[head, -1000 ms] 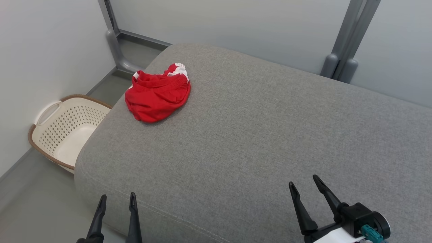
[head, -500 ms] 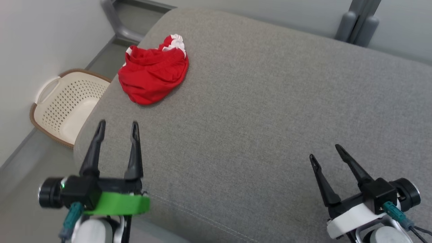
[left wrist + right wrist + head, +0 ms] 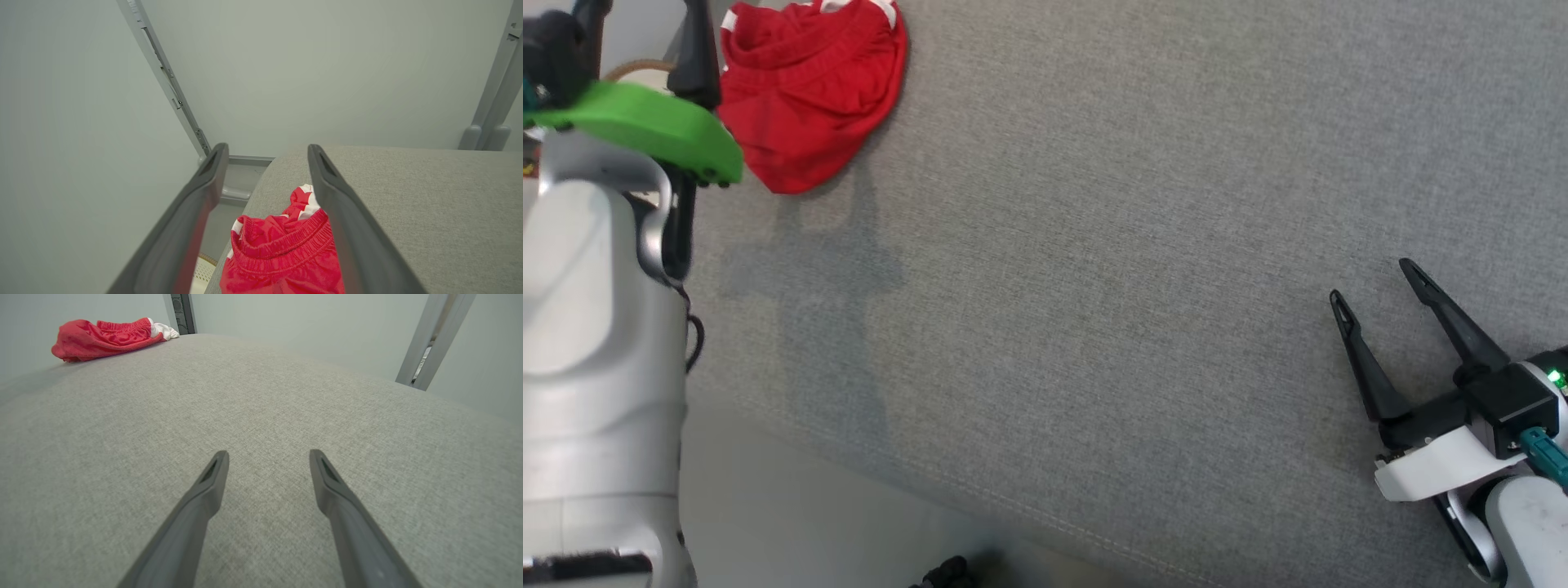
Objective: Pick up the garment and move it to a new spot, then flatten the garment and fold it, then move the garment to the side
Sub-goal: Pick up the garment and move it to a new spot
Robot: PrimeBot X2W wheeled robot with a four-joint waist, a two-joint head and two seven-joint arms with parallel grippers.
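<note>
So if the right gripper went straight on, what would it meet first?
Likely just the grey cushion, which the right gripper slants toward; the red garment lies far off its line.

The left gripper (image 3: 266, 148) stands at the upper left of the head view on its pale forearm (image 3: 596, 343), jaws wide apart. The right gripper (image 3: 1372, 282) is at lower right, jaws also wide, empty

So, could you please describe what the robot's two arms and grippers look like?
Both have two long, dark, tapering fingers. The left gripper has a bright green mount; the right gripper a white mount, a green light and a teal connector. Forearms are pale silver-grey.
</note>
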